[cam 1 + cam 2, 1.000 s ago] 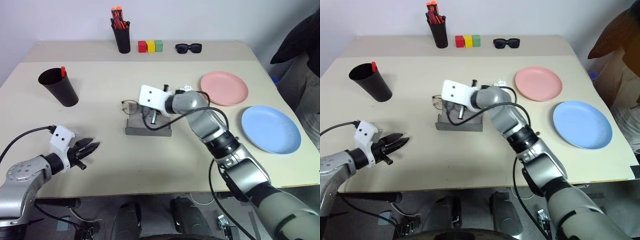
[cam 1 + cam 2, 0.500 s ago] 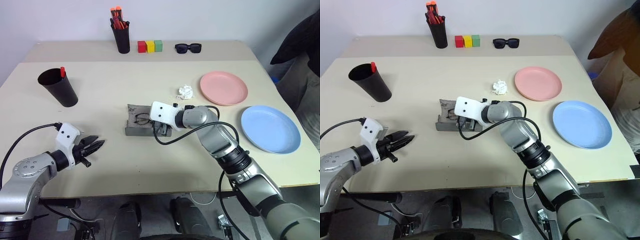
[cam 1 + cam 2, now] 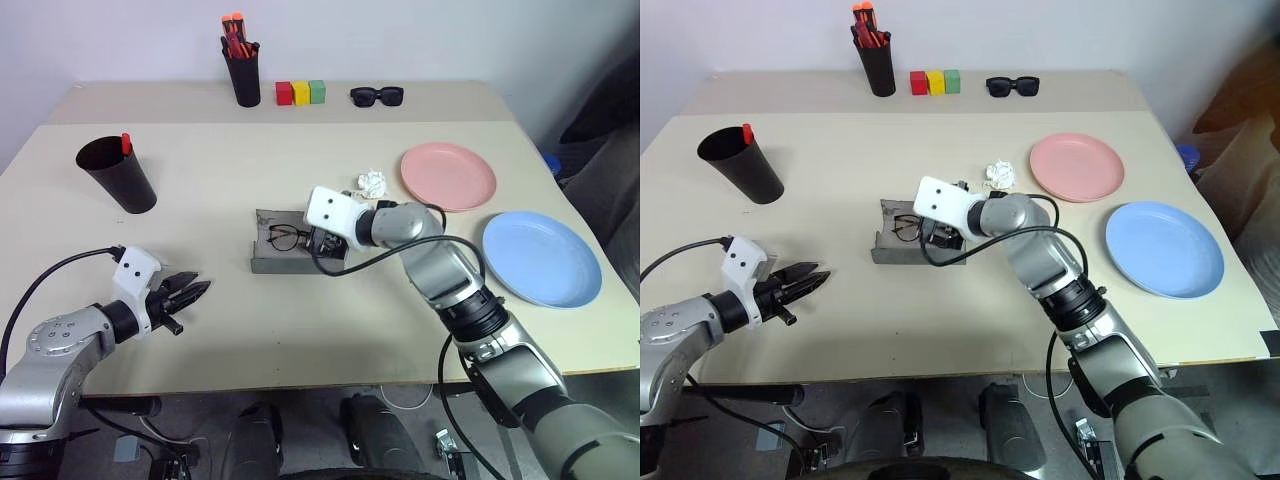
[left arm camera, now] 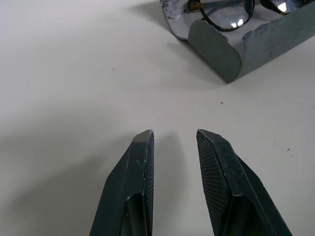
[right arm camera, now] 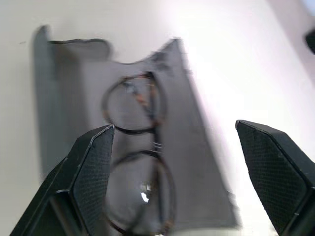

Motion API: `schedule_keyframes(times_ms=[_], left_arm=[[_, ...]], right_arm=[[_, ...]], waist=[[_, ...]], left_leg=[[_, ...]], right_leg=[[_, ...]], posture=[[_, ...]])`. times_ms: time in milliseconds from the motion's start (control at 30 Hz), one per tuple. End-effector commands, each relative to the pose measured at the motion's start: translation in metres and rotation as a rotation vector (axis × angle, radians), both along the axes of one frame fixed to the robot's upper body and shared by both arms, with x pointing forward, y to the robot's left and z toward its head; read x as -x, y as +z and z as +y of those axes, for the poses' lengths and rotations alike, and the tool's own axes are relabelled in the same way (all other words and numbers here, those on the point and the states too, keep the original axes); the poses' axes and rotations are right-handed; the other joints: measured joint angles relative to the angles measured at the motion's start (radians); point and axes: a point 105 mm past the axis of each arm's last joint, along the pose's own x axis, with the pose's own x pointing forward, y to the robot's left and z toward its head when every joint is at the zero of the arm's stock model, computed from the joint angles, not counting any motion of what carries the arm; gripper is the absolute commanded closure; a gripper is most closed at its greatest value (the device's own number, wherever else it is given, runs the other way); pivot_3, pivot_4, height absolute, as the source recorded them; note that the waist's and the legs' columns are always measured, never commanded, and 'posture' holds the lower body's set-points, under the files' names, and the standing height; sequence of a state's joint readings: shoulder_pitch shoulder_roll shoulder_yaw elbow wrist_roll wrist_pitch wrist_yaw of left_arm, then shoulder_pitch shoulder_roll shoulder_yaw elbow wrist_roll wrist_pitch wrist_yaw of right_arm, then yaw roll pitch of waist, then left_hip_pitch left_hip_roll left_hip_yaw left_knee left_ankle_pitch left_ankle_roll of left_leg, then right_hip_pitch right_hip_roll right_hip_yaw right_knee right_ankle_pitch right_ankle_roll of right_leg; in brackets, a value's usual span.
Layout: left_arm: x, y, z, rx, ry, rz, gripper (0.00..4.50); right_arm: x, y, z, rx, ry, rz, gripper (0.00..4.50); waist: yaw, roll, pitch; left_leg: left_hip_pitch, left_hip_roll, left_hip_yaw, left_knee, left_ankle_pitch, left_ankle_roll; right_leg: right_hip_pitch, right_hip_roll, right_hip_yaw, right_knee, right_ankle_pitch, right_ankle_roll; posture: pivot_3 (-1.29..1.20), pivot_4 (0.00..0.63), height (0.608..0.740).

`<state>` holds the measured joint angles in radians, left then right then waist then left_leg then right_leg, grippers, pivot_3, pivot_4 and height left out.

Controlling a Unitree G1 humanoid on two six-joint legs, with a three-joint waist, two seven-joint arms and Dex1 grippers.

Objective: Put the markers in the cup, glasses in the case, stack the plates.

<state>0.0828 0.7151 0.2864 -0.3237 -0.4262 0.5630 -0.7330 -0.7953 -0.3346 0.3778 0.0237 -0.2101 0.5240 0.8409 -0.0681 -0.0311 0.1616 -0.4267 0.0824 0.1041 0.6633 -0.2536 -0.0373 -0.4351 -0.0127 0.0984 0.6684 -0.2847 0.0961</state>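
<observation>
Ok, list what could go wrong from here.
1. The glasses lie in the open case with the right gripper open right over them; pulling back carelessly may drag them out.
2. The paper wad beside the pink plate might get knocked during stacking.

No legible text, label, brand, number or sign on anything in view.
</observation>
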Motion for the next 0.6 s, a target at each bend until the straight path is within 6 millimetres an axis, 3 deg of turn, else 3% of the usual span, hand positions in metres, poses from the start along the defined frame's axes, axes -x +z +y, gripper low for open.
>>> schedule_keyframes(times_ms=[33, 167, 200, 600], left_arm=[[-0.001, 0.006, -0.006, -0.004, -0.023, -0.030, 3.15], [-0.004, 0.007, -0.007, -0.002, -0.030, -0.033, 3.15], [-0.005, 0.007, -0.008, -0.003, -0.032, -0.035, 3.15], [-0.005, 0.008, -0.009, -0.003, -0.034, -0.037, 3.15]], right_arm=[[-0.003, 0.021, -0.005, -0.030, -0.002, -0.051, 2.28], [-0.012, 0.016, -0.006, -0.001, -0.024, -0.087, 4.18], [-0.014, 0.014, -0.004, 0.015, -0.019, -0.112, 4.40], [-0.022, -0.009, 0.026, 0.136, 0.131, -0.224, 4.40]], waist=[[-0.001, 0.000, 0.000], [-0.002, 0.000, 0.000], [-0.002, 0.000, 0.000], [-0.002, 0.000, 0.000]], left_leg=[[0.000, 0.000, 0.000, 0.000, 0.000, 0.000], [0.000, 0.000, 0.000, 0.000, 0.000, 0.000], [0.000, 0.000, 0.000, 0.000, 0.000, 0.000], [0.000, 0.000, 0.000, 0.000, 0.000, 0.000]], right_leg=[[0.000, 0.000, 0.000, 0.000, 0.000, 0.000], [0.000, 0.000, 0.000, 0.000, 0.000, 0.000], [0.000, 0.000, 0.000, 0.000, 0.000, 0.000], [0.000, 0.000, 0.000, 0.000, 0.000, 0.000]], posture=[[0.00, 0.150, 0.722], [0.00, 0.150, 0.722], [0.00, 0.150, 0.722], [0.00, 0.150, 0.722]])
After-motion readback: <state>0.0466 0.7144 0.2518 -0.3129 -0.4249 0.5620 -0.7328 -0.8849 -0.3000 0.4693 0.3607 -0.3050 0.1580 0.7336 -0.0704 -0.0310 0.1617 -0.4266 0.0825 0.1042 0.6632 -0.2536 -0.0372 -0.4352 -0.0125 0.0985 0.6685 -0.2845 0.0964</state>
